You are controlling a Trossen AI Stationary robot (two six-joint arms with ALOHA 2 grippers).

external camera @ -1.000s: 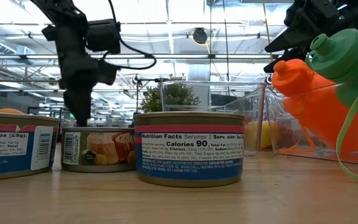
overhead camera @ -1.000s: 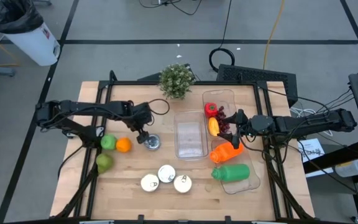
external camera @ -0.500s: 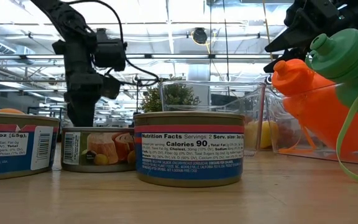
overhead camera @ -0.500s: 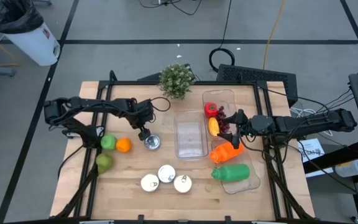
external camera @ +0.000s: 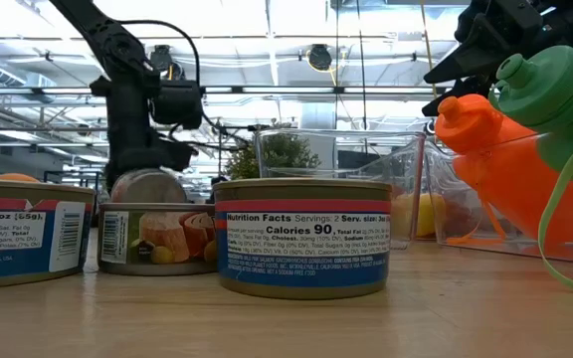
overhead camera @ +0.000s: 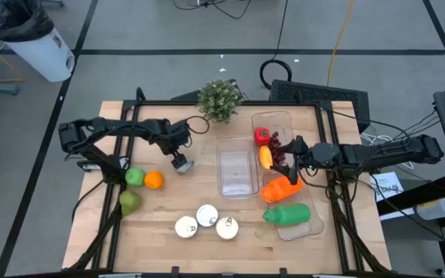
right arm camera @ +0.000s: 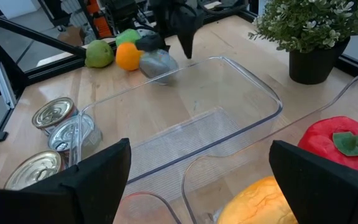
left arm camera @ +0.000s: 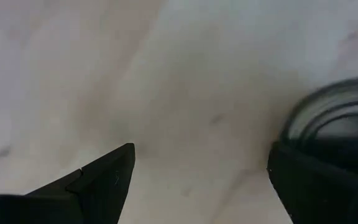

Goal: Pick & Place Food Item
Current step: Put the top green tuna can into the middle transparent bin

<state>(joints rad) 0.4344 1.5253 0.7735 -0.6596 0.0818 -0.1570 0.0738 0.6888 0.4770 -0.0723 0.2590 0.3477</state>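
Observation:
A small silver can (overhead camera: 185,164) lies tipped on the wood left of the middle. It shows as a grey round face (external camera: 148,185) behind the front cans and as a grey lump (right arm camera: 158,64) in the right wrist view. My left gripper (overhead camera: 178,157) points down right beside it, open, with bare table between its fingers (left arm camera: 197,180). My right gripper (overhead camera: 282,153) waits open over the clear bins at the right. My left gripper comes from above, pointing down. The can's rim (left arm camera: 337,115) shows right behind one finger (left arm camera: 316,180). The can is not between the fingers. It stands tilted with one edge raised. The finger hides the spot, so I cannot tell whether it touches.
An empty clear bin (overhead camera: 236,171) sits mid-table. The bins to its right hold a red pepper (overhead camera: 262,136), a yellow fruit (overhead camera: 266,157), and orange (overhead camera: 280,189) and green (overhead camera: 288,214) bottles. Three cans (overhead camera: 207,222) stand near the front. Fruit (overhead camera: 144,179) lies left, and a plant (overhead camera: 220,99) is at the far edge.
My left gripper has come down and shifted a little toward the far edge, staying open. The silver can, which stood flat on the table, has moved toward the far edge with it and now sits tipped on its edge.

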